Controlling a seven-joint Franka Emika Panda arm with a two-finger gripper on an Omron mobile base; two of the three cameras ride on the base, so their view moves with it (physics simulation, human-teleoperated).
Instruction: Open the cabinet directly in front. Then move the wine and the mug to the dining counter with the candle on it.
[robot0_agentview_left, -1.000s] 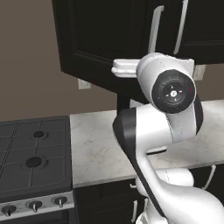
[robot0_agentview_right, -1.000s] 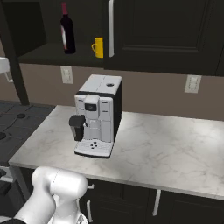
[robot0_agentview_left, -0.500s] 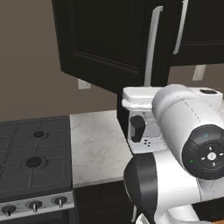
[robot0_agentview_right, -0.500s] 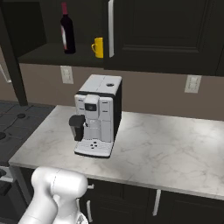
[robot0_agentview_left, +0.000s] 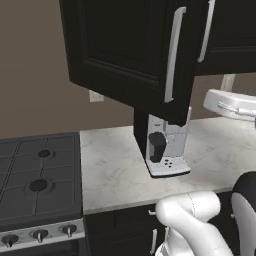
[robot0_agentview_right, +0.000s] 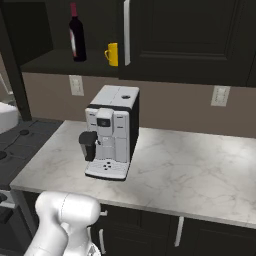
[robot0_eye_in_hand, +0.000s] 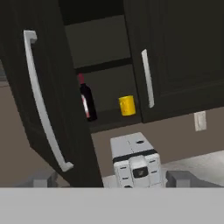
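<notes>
Gripper (robot0_eye_in_hand: 112, 179), jaws wide and empty, has withdrawn from the cabinet (robot0_eye_in_hand: 48, 87) door.

Arm swings away right, clear of cabinet (robot0_agentview_left: 135, 55). A second ago white hand sat at left door's bar handle (robot0_agentview_left: 171, 55), big joint blocking left base view; half a second ago hand and joint still loomed there. Now that bulk is gone and coffee machine (robot0_agentview_left: 162, 145) on worktop (robot0_agentview_left: 110, 170) is uncovered. Fingers (robot0_eye_in_hand: 116, 179), partly closed a second ago, now spread wide, pulled back from handle, nothing between them.
</notes>
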